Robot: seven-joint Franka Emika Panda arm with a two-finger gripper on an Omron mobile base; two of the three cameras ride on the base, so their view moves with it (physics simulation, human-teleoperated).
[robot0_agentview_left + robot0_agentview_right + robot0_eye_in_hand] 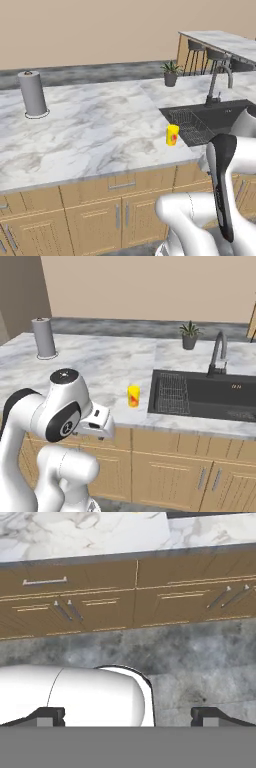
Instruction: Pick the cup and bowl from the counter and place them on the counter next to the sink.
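Cup-and-bowl work finds the gripper [127, 716] with its fingertips [47, 716] spread wide apart, empty, aimed down at the dark floor [200, 662] before the wooden cabinets [135, 592]. Up on the counter [90, 125], the cup [172, 135] stands upright just beside the sink [220, 117].

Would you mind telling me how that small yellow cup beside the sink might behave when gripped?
The cup looks small and rigid, so probably light. It stands upright and taller than wide, so a sideways nudge might tip it. Its smooth tapered side could slip.
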